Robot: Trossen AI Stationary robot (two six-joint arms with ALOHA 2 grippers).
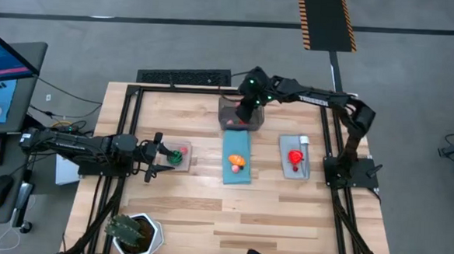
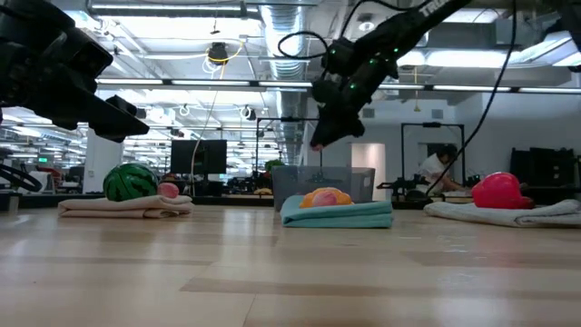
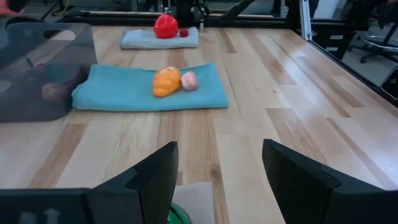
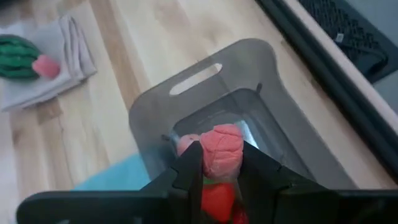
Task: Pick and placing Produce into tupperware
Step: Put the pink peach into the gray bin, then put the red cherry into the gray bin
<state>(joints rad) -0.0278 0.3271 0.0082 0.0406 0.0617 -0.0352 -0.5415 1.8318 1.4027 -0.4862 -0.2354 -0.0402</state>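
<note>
Produce (image 4: 222, 149) sits pinched in right gripper (image 4: 219, 167) above tupperware (image 4: 205, 93).

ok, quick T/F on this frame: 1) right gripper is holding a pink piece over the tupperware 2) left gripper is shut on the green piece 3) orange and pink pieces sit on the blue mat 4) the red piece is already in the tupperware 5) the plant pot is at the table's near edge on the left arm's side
1) True. The right gripper is shut on a pink piece above the tupperware.
2) False. The left gripper is open over the green piece, not holding it.
3) True. The orange piece and a small pink piece lie on the blue mat.
4) False. The red piece lies on the grey mat.
5) True. The plant pot stands there.
</note>
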